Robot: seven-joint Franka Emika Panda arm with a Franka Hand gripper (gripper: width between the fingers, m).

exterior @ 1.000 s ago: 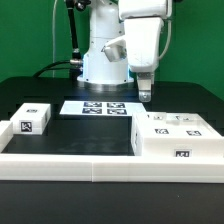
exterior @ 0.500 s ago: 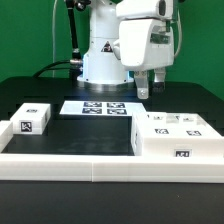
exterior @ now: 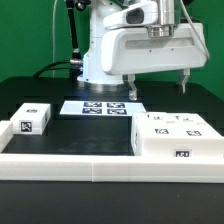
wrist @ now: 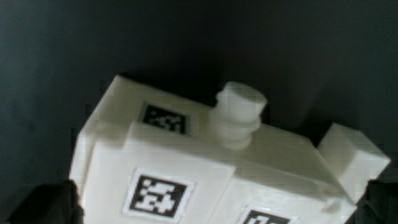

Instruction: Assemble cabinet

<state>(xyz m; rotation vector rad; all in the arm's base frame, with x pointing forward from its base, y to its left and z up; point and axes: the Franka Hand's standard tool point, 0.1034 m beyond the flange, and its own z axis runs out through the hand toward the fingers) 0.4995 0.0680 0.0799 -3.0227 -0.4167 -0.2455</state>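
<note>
The cabinet's large white body [exterior: 178, 135] lies at the exterior view's right, with several square tags on its top and front. A smaller white panel [exterior: 33, 118] with tags lies at the left. My gripper [exterior: 157, 88] hangs open and empty above the body, its two fingers [exterior: 185, 82] spread wide and clear of it. In the wrist view the body [wrist: 214, 150] fills the lower middle of the picture, with tags and a short round peg [wrist: 237, 103] on its face towards the arm. The gripper [wrist: 217, 210] shows only as dark fingertips [wrist: 54, 205] at either side of the body.
The marker board [exterior: 97, 106] lies flat behind the parts, in front of the arm's base. A low white border rail [exterior: 100, 166] runs along the front of the black table. The arm's base [exterior: 100, 60] stands at the back.
The wrist has turned about an eighth of a turn, so the fingers now stand side by side. The gripper has shifted to the exterior view's right, over the cabinet body. The parts have not moved.
</note>
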